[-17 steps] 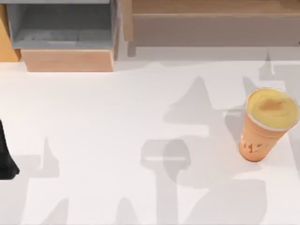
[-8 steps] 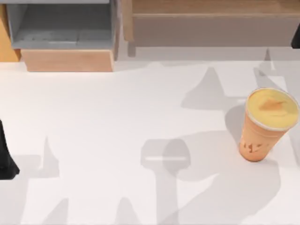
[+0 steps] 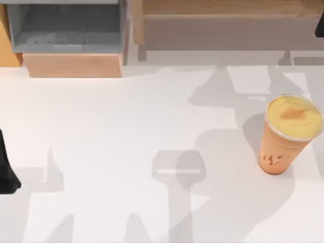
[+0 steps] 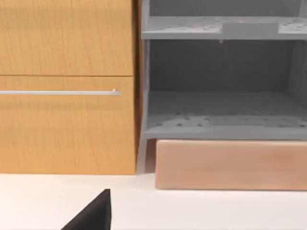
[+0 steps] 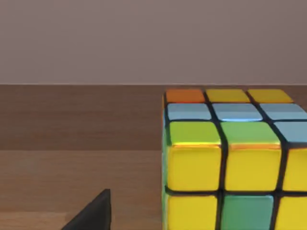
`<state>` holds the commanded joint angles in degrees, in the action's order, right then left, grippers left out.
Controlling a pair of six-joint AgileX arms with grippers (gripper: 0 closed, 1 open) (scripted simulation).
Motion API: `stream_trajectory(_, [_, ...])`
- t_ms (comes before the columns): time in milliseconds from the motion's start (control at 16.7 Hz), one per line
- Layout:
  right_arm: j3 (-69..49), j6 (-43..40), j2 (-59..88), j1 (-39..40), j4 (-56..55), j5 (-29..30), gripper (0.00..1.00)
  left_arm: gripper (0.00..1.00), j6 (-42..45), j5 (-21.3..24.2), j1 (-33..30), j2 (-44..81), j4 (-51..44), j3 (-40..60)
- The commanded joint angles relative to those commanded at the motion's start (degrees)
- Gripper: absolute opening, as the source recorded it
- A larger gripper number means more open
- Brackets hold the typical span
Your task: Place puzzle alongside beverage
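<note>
so the work is at the reach-for-the-puzzle step, as i judge it. the puzzle (image 5: pixel 235 163) sits on a brown wooden shelf (image 5: pixel 72 129), close in front of the right wrist camera, its yellow face turned this way with green and teal tiles among them. the right arm (image 3: pixel 320 24) shows as a dark sliver at the far right edge of the top view, up by the wooden unit (image 3: pixel 228 25) behind the bench; whether its jaws are open or closed i cannot tell. the beverage (image 3: pixel 287 134) stands upright on the white bench (image 3: pixel 126 126) at its right side. the left arm (image 3: pixel 6 169) is parked at the left edge, jaws not readable either. next, probably, the right jaws must straddle the cube, close on it, then carry it down beside the cup without knocking it.
</note>
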<state>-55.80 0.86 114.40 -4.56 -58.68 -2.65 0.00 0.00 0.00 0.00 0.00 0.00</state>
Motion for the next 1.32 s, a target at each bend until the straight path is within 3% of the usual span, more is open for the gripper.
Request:
stream_trajectory(300, [-8.4,-0.1,6.6,0.5,1.5,0.5,1.00,1.00,0.0,0.0,0.0,0.0,0.0,0.0])
stream_trajectory(600, [-9.3,-0.1,7.9,0.5,1.5,0.6,1.00,1.00,0.0,0.0,0.0,0.0,0.0,0.0])
stream_trajectory(1320, [-9.3,-0.1,7.9,0.5,1.5,0.6,0.10,1.00,0.0,0.0,0.0,0.0,0.0,0.0])
